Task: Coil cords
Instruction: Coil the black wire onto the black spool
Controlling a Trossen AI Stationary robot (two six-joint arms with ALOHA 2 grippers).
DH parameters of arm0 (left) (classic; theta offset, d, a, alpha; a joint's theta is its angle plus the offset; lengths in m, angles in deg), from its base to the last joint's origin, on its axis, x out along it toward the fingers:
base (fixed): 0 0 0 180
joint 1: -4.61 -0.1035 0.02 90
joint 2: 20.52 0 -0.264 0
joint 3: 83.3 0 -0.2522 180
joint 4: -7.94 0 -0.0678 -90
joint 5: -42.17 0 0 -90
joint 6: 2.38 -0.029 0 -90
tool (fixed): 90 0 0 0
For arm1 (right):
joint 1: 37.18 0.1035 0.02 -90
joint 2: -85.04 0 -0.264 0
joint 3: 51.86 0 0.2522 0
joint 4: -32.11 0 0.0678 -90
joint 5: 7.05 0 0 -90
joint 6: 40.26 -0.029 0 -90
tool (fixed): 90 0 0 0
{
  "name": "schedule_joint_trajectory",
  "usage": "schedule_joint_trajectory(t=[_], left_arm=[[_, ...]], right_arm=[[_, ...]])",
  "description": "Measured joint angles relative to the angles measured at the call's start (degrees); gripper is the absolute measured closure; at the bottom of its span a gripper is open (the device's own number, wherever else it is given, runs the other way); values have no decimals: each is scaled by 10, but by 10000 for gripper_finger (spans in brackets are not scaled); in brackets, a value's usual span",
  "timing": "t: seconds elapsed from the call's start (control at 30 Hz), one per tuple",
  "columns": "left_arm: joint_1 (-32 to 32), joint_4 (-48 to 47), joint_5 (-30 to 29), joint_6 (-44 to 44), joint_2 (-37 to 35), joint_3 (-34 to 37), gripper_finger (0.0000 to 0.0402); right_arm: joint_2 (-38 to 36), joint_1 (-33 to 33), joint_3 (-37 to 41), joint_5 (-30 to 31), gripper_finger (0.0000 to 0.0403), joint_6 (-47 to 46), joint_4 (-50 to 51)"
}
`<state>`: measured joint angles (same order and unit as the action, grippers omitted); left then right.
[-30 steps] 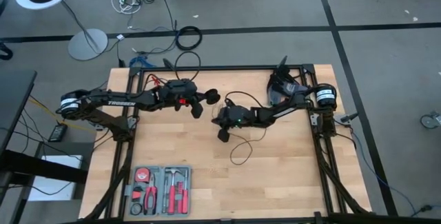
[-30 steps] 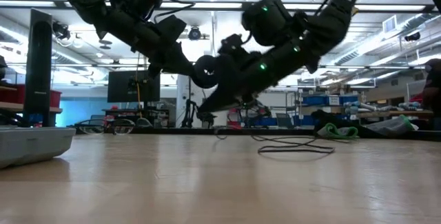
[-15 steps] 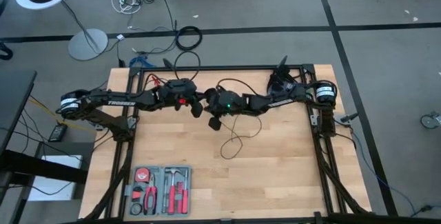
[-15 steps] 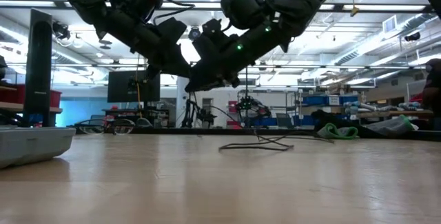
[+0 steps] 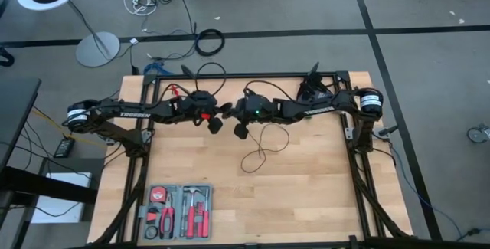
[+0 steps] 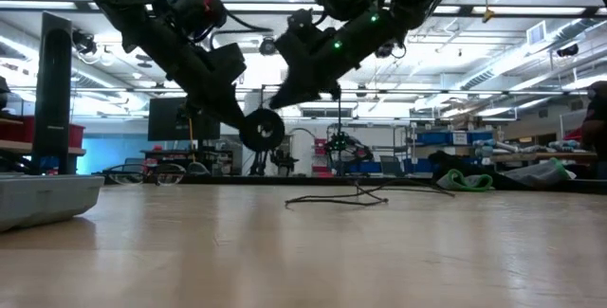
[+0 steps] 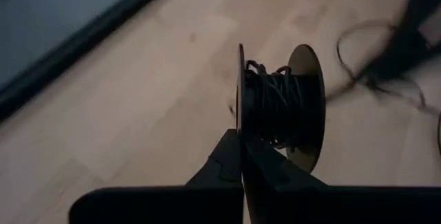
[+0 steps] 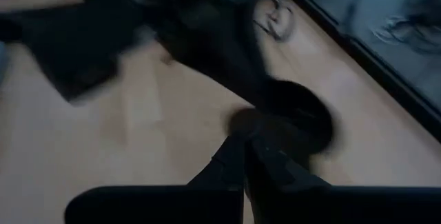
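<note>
The thin black cord is partly wound on a round black two-disc puck (image 7: pixel 279 103), which shows in the low view as a disc (image 6: pixel 261 130). The cord's loose end lies in slack loops on the table (image 5: pixel 264 148) (image 6: pixel 341 197). My left gripper (image 7: pixel 242 165) (image 5: pixel 217 121) is shut on the puck above the table's middle. My right gripper (image 5: pixel 240 130) (image 6: pixel 285 95) is shut just right of the puck and a little higher. The cord trails down from it to the table. My left gripper pinches the rim of one puck disc (image 7: pixel 240 124) between its two fingers, coming from the table's left and slanting down. The puck is lifted clear of the table, its discs on edge. My right gripper is shut on the cord near the puck. Blur hides the place of contact in its wrist view. The fingers slant down from the table's right, and the cord hangs slack below them (image 6: pixel 340 152) to the loops on the wood.
A grey tool tray (image 5: pixel 178 212) (image 6: pixel 47 199) with red-handled tools sits at the near left. Black frame rails (image 5: pixel 360 165) run along the table's sides and far edge. Bare wood lies near and to the right of the loose cord.
My right gripper has risen and gone toward the far left, up beside the puck. It has drawn the loose cord along the table toward the left. My left gripper has tipped downward, so the puck hangs lower than before.
</note>
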<state>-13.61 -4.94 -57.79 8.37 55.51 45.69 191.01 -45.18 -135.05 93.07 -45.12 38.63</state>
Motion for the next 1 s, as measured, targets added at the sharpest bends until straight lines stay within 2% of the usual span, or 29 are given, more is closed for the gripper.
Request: schedule_joint_trajectory(t=[0.2, 0.43, 0.63, 1.0], left_arm=[[0, -4, 55, 0, 0, 0, 402], [0, 34, 109, 0, 0, 0, 402], [-1, 56, 117, 9, 0, 0, 402], [-2, 62, 122, 32, -9, 0, 402]], right_arm=[[-15, -10, 0, 30, 403, -10, 86], [-13, -16, 9, 11, 388, -32, 130], [-12, -10, 11, -24, 366, -26, 144], [-11, -8, 27, -7, 362, -40, 135]])
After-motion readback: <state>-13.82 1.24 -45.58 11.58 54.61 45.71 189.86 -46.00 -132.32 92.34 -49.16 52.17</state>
